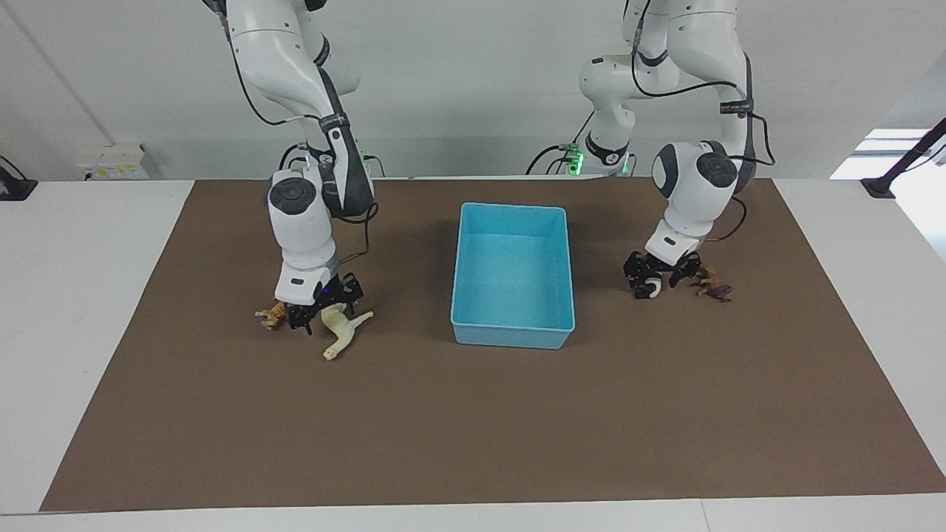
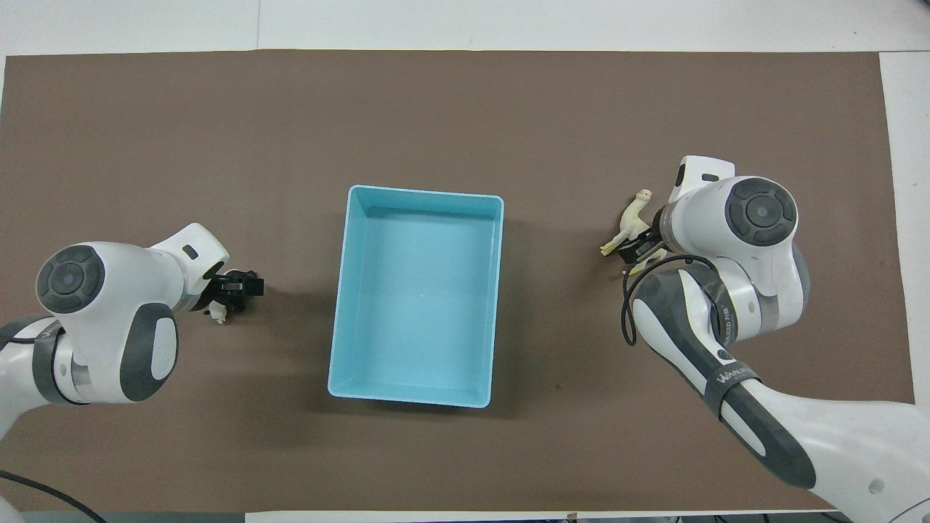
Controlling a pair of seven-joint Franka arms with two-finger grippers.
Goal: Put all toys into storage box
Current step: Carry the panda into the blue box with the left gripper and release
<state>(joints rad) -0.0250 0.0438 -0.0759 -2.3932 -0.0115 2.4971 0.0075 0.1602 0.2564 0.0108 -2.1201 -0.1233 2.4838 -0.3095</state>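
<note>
Centre of the facing view: the box [image 1: 512, 338] sits open on the brown mat [image 1: 473, 428], with no toy inside it. All four toys are out on the mat, two on each side of the box.

In the left-middle of that view, the right gripper [image 1: 324, 307] is down low with its fingers spread apart, gripping nothing. The tiger [image 1: 272, 315] lies just beside it, toward the frame's left edge. The horse [image 1: 341, 329] lies on its side, its hindquarters up between the black fingers and its head pointing to the lower part of the frame. Whether a finger touches it, I cannot tell.

Over to the right-middle of the facing view, the left gripper [image 1: 658, 279] is also low and also released. The panda [image 1: 650, 290] sits on the mat under it, close against the finger nearer the box. The brown toy [image 1: 715, 287] lies just beside this gripper, toward the frame's right edge.

From overhead, the box fills the centre of the frame. The left gripper is at left-middle with a bit of the panda peeking out below it. At right-middle, the horse's head and neck stick out above the right arm's wrist. The tiger and the brown toy are hidden under the arms there.
</note>
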